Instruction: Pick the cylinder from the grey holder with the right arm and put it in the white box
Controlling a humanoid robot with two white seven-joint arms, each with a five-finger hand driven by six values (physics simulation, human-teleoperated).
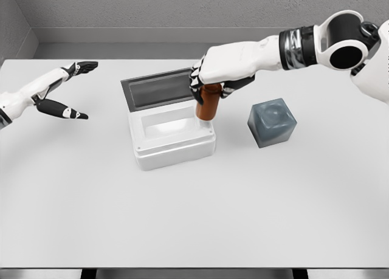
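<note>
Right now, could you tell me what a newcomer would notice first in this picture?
The right hand stands out, gripping a brown cylinder above the right edge of the open white box at the table's middle. Just right of the box sits the grey holder, now vacant. At far left, the left hand hovers with fingers spread, holding nothing.

The open top of the white rectangular plastic box (173, 139) is clear from above, but its raised grey-lined lid (159, 89) stands up along the far edge and walls off any approach from behind. On the box's right side the right robot hand (216, 78) with the brown cylinder (207, 104) hangs over the right rim, and the grey cube-shaped holder (271, 122) sits near, leaving just a narrow lane of white table (194, 218) between. Front of the table is wide open; the left robot hand (64, 90) sits well off to the left.
</note>
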